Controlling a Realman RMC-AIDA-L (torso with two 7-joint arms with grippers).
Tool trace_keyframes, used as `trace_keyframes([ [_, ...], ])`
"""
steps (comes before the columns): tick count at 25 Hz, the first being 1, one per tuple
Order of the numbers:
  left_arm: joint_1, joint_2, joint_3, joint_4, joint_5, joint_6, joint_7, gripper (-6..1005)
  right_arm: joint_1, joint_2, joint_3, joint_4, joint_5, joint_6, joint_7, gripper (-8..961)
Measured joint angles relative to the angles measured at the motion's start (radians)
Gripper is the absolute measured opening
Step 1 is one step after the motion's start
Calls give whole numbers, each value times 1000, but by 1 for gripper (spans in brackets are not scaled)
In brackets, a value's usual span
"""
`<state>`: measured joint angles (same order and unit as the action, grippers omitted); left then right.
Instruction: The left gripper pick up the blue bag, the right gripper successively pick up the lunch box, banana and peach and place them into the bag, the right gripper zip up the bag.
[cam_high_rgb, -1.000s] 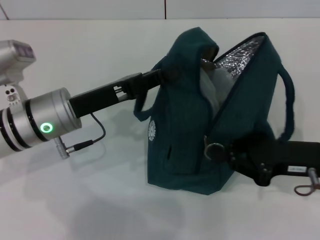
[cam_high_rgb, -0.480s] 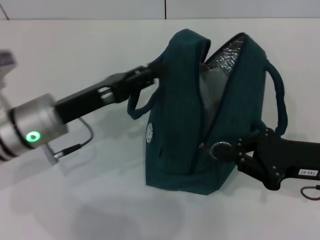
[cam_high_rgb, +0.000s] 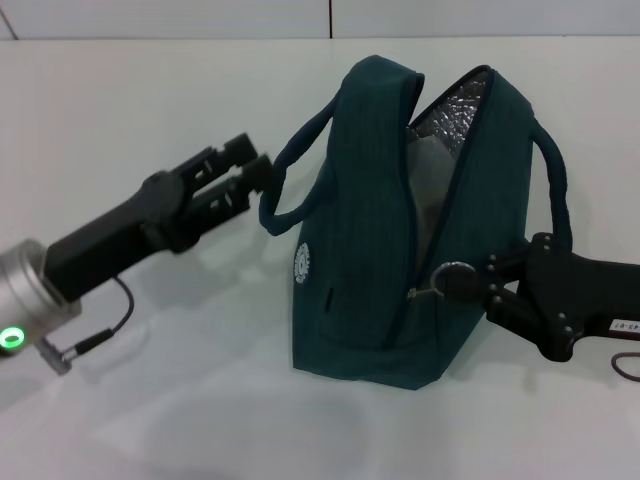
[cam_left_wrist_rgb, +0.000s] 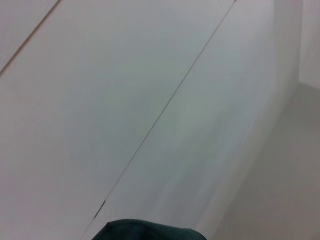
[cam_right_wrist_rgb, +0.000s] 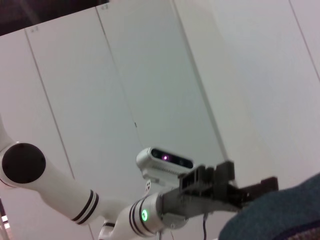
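The white table (cam_high_rgb: 150, 120) carries the dark teal fabric bag (cam_high_rgb: 370, 260), which stands upright with its zip gaping onto silver foil lining. The black left end effector (cam_high_rgb: 235, 170) hovers just left of the bag's near loop handle, fingers parted, empty. The black right end effector (cam_high_rgb: 470, 285) pinches the round zip pull (cam_high_rgb: 447, 278) low on the bag's right side

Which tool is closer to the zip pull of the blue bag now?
The right tool: it is at the zip pull on the blue bag. The left tool is off the bag, open, beside its handle loop.
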<state>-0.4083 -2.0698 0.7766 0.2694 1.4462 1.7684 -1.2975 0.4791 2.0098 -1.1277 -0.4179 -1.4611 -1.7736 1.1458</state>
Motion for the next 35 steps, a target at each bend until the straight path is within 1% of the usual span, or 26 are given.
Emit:
trace_keyframes([
  [5,67,-16,4,-19,4,12,153,756,7,-4,16,-11,0,-37,1,12],
  [7,79,-17,9,-52,10,11,213,755,10,-5,45,-16,1,-49,7,12],
  [10,80,-18,29,-99,16,7,292,753,13,-5,93,-34,1,-58,28,12],
  [13,74,-21,52,-122,16,4,342,752,25,-1,130,-51,1,-54,58,12],
  [17,37,-24,82,-181,17,-6,398,749,51,4,139,-45,17,-35,75,12],
  [23,-3,-31,89,-241,17,-30,429,746,73,13,117,-35,28,3,73,12],
  [27,-13,-32,89,-259,17,-36,429,744,77,16,87,-34,28,44,66,12],
  [31,-19,-35,88,-266,16,-49,419,742,91,18,35,-27,46,85,58,11],
  [35,-41,-33,95,-304,19,-68,414,740,105,18,-20,-8,103,101,23,11],
])
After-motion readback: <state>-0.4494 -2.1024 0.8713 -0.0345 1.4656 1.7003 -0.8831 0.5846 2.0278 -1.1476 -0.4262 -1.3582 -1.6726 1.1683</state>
